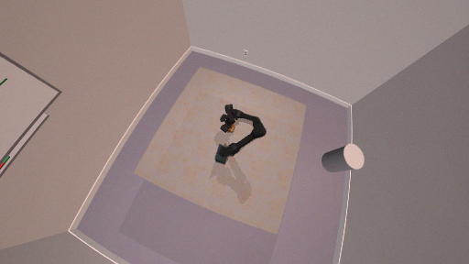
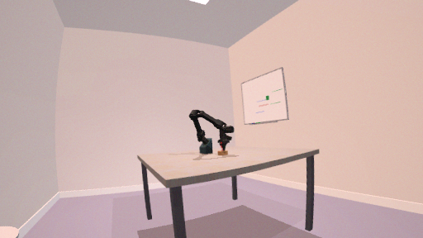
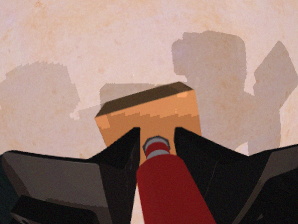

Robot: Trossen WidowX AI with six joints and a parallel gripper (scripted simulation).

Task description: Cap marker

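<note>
Cap (image 3: 169, 203), red, is pinched between the gripper (image 3: 158, 141) fingers directly above the holder block (image 3: 149, 115), so it lines up with the marker (image 3: 157, 145).
</note>
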